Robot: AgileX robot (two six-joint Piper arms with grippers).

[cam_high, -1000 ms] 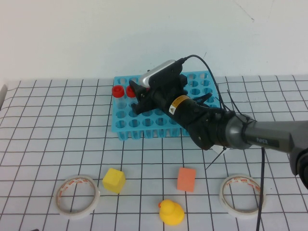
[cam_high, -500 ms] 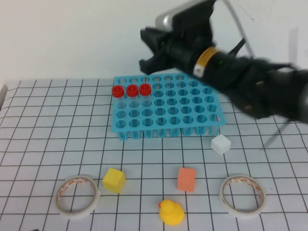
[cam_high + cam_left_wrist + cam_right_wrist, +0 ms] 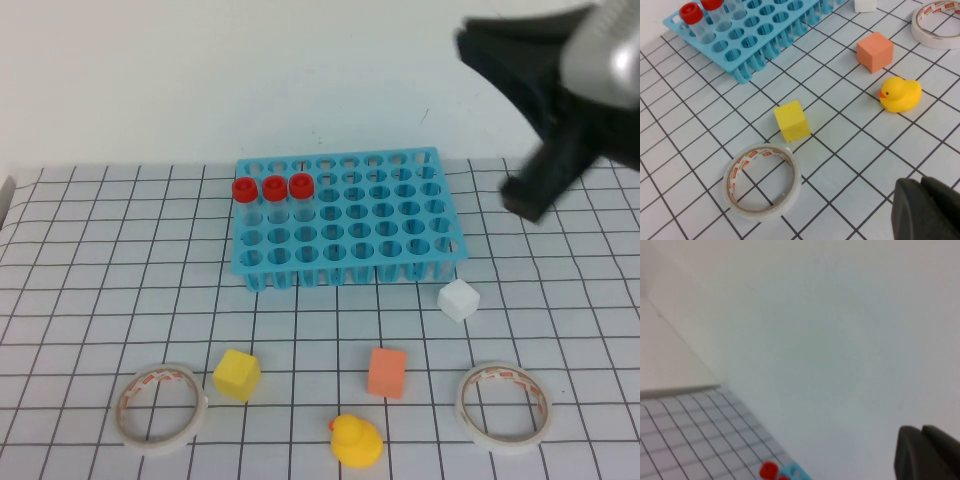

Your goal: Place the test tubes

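The blue tube rack (image 3: pixel 345 222) stands at the middle back of the gridded table. Three red-capped test tubes (image 3: pixel 273 190) stand side by side in its left holes; two of them (image 3: pixel 695 17) show in the left wrist view, in the rack (image 3: pixel 767 32). My right arm (image 3: pixel 560 95) is raised high over the table's right back, far above the rack. In the right wrist view my right gripper (image 3: pixel 921 430) is shut and empty, facing the white wall. My left gripper (image 3: pixel 920 181) is shut and empty, low over the front left of the table.
A white cube (image 3: pixel 458 299) lies by the rack's front right corner. In front lie a yellow cube (image 3: pixel 236 374), an orange cube (image 3: pixel 387 371), a yellow duck (image 3: pixel 355 441) and two tape rings (image 3: pixel 158 405) (image 3: pixel 503 405).
My right gripper let go of the third tube in the rack, rose away to the upper right and shut. The left arm has drawn back a little.
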